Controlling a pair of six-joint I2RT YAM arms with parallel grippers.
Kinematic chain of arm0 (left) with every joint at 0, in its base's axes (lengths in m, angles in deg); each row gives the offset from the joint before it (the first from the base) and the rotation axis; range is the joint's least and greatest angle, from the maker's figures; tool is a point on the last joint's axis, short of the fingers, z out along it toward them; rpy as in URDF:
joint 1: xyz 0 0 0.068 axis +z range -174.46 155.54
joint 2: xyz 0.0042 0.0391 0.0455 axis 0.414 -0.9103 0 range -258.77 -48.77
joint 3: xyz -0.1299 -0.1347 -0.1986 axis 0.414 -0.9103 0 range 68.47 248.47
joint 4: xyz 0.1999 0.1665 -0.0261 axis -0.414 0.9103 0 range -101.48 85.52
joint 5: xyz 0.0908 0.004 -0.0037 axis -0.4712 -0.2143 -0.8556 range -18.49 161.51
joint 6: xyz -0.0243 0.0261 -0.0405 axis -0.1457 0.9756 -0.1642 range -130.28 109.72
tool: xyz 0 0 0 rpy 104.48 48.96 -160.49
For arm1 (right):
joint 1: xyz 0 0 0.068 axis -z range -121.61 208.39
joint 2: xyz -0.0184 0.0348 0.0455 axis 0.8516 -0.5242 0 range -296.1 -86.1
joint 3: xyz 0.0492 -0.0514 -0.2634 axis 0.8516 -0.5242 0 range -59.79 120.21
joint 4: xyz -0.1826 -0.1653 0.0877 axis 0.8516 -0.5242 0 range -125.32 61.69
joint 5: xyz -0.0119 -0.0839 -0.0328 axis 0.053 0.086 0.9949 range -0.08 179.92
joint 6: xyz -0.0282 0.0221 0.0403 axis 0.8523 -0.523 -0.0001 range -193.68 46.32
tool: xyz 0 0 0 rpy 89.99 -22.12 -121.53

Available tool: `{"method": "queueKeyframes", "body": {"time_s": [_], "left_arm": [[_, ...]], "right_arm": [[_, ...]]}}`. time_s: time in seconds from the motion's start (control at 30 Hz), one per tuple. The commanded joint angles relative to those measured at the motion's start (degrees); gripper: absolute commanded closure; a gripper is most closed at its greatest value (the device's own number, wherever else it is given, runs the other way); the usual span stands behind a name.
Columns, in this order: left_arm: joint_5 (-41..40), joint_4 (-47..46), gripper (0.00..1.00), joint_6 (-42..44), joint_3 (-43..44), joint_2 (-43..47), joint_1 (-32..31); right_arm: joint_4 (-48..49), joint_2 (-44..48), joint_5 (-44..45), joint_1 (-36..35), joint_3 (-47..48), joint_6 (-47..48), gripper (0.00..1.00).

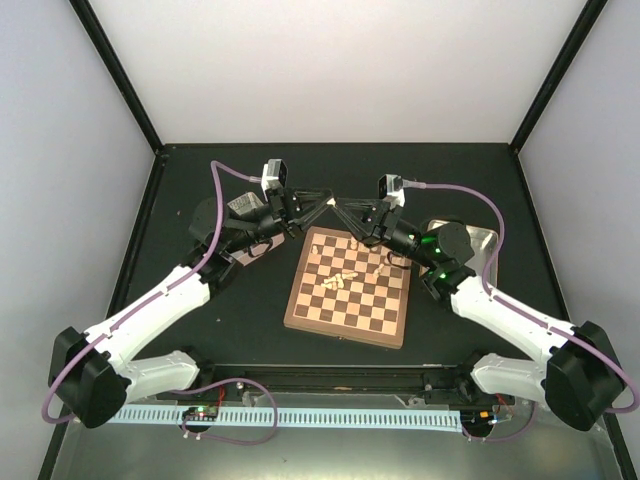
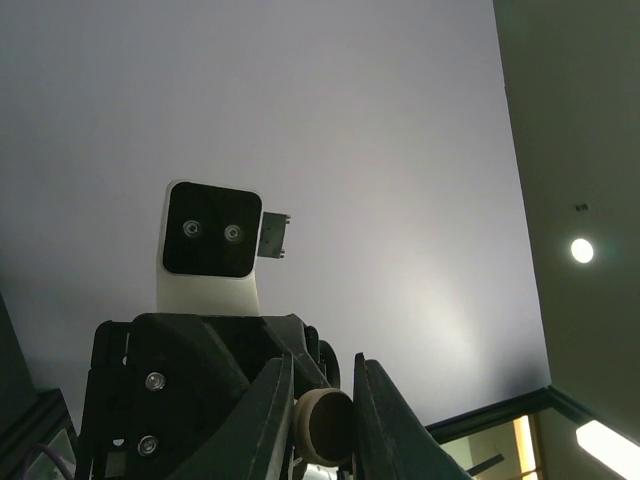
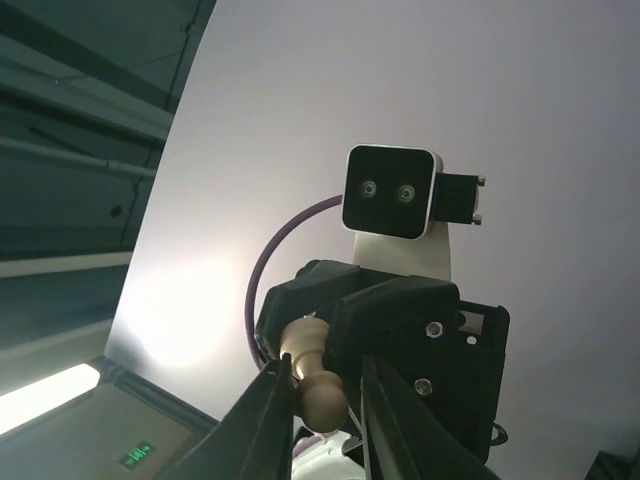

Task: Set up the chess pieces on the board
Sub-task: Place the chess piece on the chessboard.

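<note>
Above the far edge of the board (image 1: 300, 312), the left gripper (image 2: 322, 375) pinches 1 chess piece (image 2: 322, 425) by its base while the right gripper (image 3: 325, 365) clamps its head. Only a few chess pieces (image 1: 333, 283) lie scattered mid-board, so nearly all the setup looks undone.

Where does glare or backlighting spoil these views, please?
Left wrist: a ceiling lamp flares at right, leaving the left tool and its chess piece dark; right wrist: a light strip glares lower left, piece readable; top external: board evenly lit, no glare.
</note>
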Motion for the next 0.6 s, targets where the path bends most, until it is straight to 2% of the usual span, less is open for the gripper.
{"method": "queueKeyframes", "body": {"time_s": [0.0, 0.07, 0.27, 0.37, 0.47, 0.57], "left_arm": [[-0.4, -3.6, 0.98, -2.0, 0.2, 0.7, -0.3], [-0.3, -3.6, 0.99, -2.0, 0.1, 0.7, -0.5], [-0.5, -1.3, 0.97, -0.7, -0.4, 1.2, -0.6], [-0.8, 0.8, 0.91, 1.5, -0.8, 1.6, -0.8], [-1.6, 2.9, 0.78, 4.6, -1.4, 2.0, -1.0], [-2.9, 5.7, 0.54, 7.3, -2.7, 3.4, -1.1]], "right_arm": [[2.2, 0.9, -0.4, -0.3, 1.4, 0.8, 0.8], [2.2, 0.8, -0.4, -0.3, 1.5, 0.8, 0.82], [1.5, 1.3, -0.2, -0.2, 1.9, 1.7, 0.98], [-0.5, 2.5, -0.1, -0.2, 1.5, 3.1, 0.99], [-6.7, 4.9, -0.2, -0.2, 1.1, 6.3, 0.99], [-15.4, 8.6, 0.7, -0.2, -0.2, 11.3, 0.99]]}}
